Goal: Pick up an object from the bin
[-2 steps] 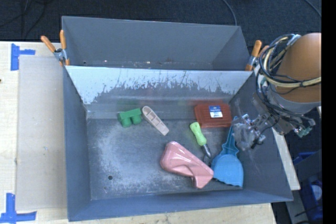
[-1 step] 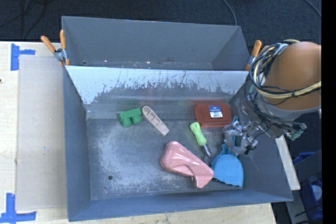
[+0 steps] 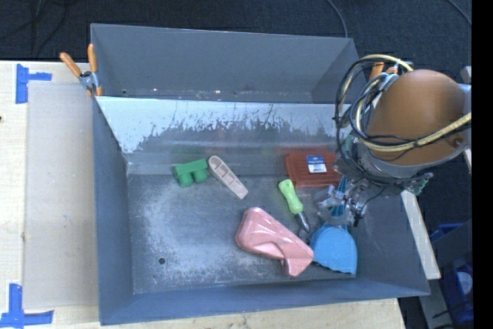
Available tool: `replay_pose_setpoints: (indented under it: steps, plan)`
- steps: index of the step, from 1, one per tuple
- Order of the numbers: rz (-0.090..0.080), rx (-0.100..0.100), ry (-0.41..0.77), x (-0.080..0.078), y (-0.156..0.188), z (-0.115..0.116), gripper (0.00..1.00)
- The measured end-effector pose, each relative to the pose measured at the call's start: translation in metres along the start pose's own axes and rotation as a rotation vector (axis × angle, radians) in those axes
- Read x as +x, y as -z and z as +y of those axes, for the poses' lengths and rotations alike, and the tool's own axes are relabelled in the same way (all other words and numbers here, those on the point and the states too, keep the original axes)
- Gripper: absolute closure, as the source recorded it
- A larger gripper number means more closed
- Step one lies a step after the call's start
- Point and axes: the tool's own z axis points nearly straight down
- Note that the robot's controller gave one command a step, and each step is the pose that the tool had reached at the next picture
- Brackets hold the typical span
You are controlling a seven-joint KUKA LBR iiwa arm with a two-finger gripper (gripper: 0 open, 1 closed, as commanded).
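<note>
My gripper (image 3: pixel 343 204) hangs low at the right end of the bin, under the arm's orange cover. It sits just above a blue rounded piece (image 3: pixel 336 251) that lies on the bin floor near the front right. To its upper left lies a flat red-brown box (image 3: pixel 302 169) with a small blue and white label. A green-handled screwdriver (image 3: pixel 292 198) lies just to its left, its metal tip pointing toward the blue piece. I see nothing held in the gripper.
A pink soft lump (image 3: pixel 269 238) rests left of the blue piece. A beige oblong thing (image 3: pixel 228 176) and a green block (image 3: pixel 190 172) lie near the back wall at mid-bin. The arm's cables and cover loom over the right wall.
</note>
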Motion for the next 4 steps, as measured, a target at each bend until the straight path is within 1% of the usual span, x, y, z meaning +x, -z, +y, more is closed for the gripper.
replay_pose_setpoints:
  steps: [1, 2, 3, 4]
  plan:
    - [0.005, -0.01, 0.126, -0.004, -0.005, 0.024, 1.0]
    - [-0.001, 0.0, 0.4, -0.001, 0.003, 0.002, 1.0]
    - [0.0, -0.012, 0.47, 0.029, 0.044, -0.015, 1.0]
    - [0.002, -0.004, 0.581, -0.003, 0.053, -0.009, 1.0]
